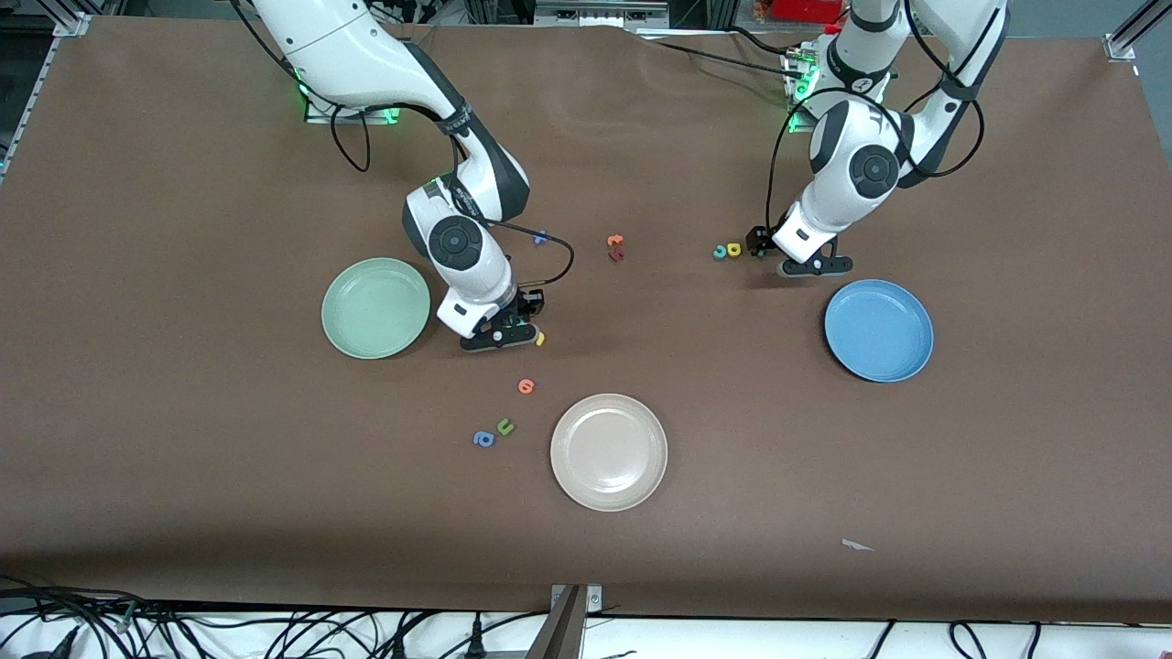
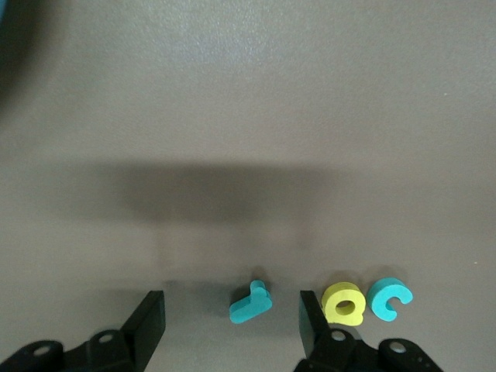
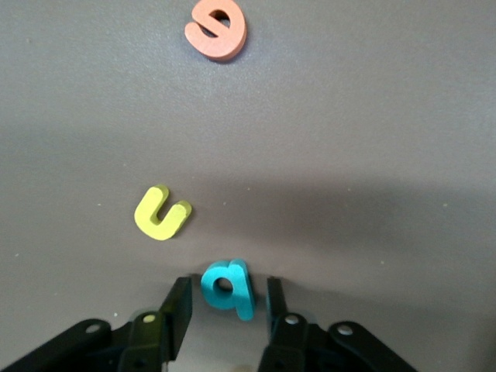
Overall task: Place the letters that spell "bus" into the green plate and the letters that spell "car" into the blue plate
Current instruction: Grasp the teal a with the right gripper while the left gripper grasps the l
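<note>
Nearest the front camera lay distractors only: a blue a (image 1: 482,439) and an olive u (image 1: 505,426) beside the beige-white plate (image 1: 641,485), then an orange letter (image 1: 526,386) a little farther. Next came the right gripper (image 3: 229,310), low at the table just beside the green plate (image 1: 362,329) on the side toward the left arm's end; the teal b (image 3: 227,287) sat directly between its fingers, stem running roughly along the gap, fingers narrowed close on either side but small slivers of table showed, so not clamped yet. The yellow u (image 3: 161,213) lay flat just beside the b, outside the jaws, open end up-tilted in the wrist view; in the front view only a yellow scrap (image 1: 540,339) showed by the gripper. The blue plate (image 1: 902,361) sat empty toward the left arm's end. Farther back, the left gripper (image 2: 232,322) was down near that plate with jaws wide apart, the thin teal r (image 2: 249,304) lying flat between them, long stroke slanted across the gap. The yellow a (image 2: 342,303) and teal c (image 2: 390,298) touched each other just outside one finger. Each arm was nearer its own letters.
</note>
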`<state>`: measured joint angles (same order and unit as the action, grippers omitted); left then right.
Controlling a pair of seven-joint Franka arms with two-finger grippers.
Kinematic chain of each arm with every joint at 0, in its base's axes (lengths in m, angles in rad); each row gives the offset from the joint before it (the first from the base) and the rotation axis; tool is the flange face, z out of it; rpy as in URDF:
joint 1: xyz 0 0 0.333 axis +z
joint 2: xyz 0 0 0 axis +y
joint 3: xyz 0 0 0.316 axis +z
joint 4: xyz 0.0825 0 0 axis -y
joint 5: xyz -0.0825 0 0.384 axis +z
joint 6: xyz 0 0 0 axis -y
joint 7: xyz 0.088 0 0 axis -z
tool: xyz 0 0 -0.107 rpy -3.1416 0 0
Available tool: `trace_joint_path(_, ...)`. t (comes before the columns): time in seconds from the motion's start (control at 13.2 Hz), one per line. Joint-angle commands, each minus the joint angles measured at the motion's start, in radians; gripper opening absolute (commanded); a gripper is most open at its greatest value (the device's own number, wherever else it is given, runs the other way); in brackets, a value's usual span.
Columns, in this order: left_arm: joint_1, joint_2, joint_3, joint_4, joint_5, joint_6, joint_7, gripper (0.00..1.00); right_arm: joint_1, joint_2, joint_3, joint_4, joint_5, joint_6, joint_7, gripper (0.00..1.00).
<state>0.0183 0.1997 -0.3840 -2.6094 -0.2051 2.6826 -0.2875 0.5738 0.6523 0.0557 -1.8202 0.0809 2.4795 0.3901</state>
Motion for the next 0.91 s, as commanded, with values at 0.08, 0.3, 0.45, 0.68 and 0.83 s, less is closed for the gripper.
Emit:
trace_joint_path(0.08,-0.004,0.018,-0.006,0.012,-0.025,0.016,-0.018,0.74,0.020,0.018,-0.013,-0.005,-0.013,0.029,0.004,0.28)
trace_joint_path(0.3,-0.004,0.018,-0.012,0.012,-0.025,0.016,-0.021,0.52,0.018,0.010,-0.013,0.002,-0.013,0.021,-0.005,0.15)
trace_joint_path(0.45,-0.004,0.018,-0.012,0.012,-0.025,0.016,-0.035,0.40,0.014,-0.008,-0.016,0.002,-0.012,-0.005,-0.008,0.14)
trace_joint_path(0.68,-0.004,0.020,-0.013,0.012,-0.025,0.016,-0.045,0.35,0.012,-0.084,-0.072,0.009,-0.013,-0.117,-0.022,0.14)
trace_joint_path(0.83,-0.004,0.020,-0.015,0.012,-0.025,0.016,-0.050,0.32,0.011,-0.138,-0.120,0.009,-0.012,-0.219,-0.026,0.14)
